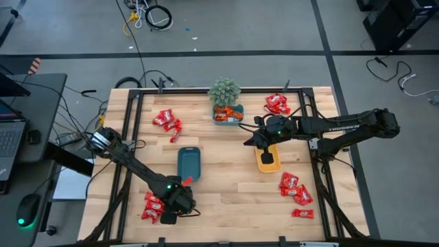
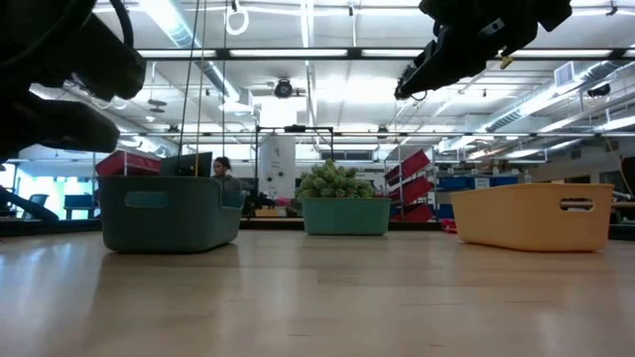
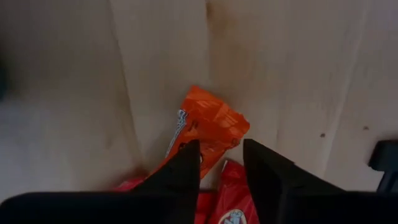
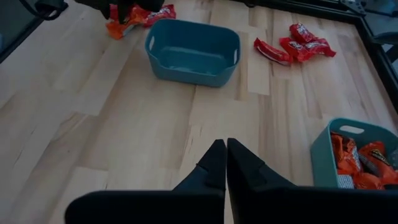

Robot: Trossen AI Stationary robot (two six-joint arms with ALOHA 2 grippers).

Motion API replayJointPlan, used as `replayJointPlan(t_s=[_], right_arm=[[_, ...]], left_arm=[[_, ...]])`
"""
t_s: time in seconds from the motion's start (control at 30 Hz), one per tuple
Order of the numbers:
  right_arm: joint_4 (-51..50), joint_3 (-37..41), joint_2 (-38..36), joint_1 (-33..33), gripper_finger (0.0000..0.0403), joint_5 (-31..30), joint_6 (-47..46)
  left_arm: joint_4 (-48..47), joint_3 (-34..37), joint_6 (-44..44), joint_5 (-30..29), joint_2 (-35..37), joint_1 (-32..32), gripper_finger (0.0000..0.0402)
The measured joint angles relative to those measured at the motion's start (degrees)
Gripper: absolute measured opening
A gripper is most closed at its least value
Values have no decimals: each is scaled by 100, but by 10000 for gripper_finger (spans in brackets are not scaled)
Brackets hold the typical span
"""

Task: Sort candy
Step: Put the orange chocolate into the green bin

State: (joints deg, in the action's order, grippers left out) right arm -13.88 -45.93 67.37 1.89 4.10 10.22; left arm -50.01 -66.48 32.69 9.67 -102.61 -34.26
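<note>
An orange candy [image 3: 208, 127] is seen on the table [image 1: 226, 189] just ahead of the left gripper [image 3: 221, 165], fingers apart, beside the near-left red candy pile [image 1: 152, 206]; the right gripper [image 4: 221, 158] is held above the yellow tray [image 1: 269, 159], fingers together

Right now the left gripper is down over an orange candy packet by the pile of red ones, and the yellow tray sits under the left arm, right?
Not quite. The yellow tray sits under the right arm, as the high view shows. The rest holds: the left gripper is over the orange candy packet by the red ones.
</note>
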Motion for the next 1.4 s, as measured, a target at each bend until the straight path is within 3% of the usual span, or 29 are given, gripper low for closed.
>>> replayJointPlan(t_s=[0.37, 0.57, 0.73, 0.9, 1.17, 1.4], right_arm=[[-10, 0, 0, 0, 0, 0, 0], [-10, 0, 0, 0, 1, 0, 0], [-10, 0, 0, 0, 1, 0, 0], [-12, 0, 0, 0, 1, 0, 0], [-14, 0, 0, 0, 1, 0, 0], [-57, 0, -94, 0, 2, -1, -49]], left_arm=[[-108, 0, 100, -135, 0, 0, 192], [-94, 16, 103, -718, 0, 0, 206], [-38, 273, 119, -732, 0, -4, 205], [-9, 398, 197, -835, 0, -20, 162], [-123, 181, -135, -906, -2, -1, 18], [-409, -603, -336, -1267, 239, 417, 14]])
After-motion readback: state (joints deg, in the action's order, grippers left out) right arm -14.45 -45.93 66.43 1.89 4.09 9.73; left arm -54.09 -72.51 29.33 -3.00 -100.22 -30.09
